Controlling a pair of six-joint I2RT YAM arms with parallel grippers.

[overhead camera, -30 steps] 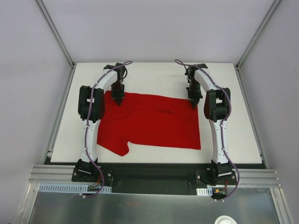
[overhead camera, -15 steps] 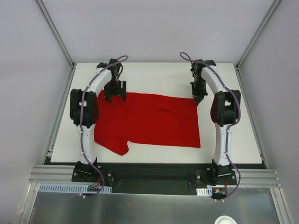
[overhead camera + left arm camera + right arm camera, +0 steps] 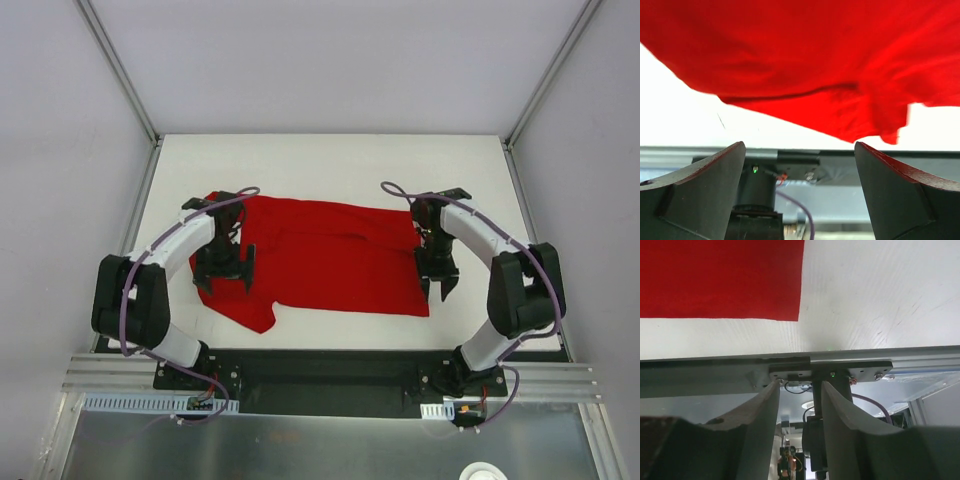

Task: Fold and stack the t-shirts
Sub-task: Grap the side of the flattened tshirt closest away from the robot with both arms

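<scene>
The red t-shirt [image 3: 320, 255] lies spread flat on the white table [image 3: 330, 160], one short sleeve pointing to the near left. My left gripper [image 3: 226, 282] hovers over its left part, fingers pointing toward the near edge and open. In the left wrist view the shirt [image 3: 805, 55] fills the top, and the gripper [image 3: 800, 155] has wide jaws with nothing between them. My right gripper [image 3: 440, 290] sits just off the shirt's near right corner. The right wrist view shows that gripper [image 3: 800, 390] with a narrow empty gap between its jaws, and the shirt's corner [image 3: 720, 280] lies above.
An aluminium rail [image 3: 330, 375] and a black base plate [image 3: 330, 365] run along the table's near edge. Grey walls and frame posts [image 3: 120, 70] close in the sides and back. Bare white table [image 3: 500, 250] lies right of the shirt.
Both grippers were shut at the shirt's far edge. They have let go, opened, and swung back toward the near edge. The shirt now lies flat.
</scene>
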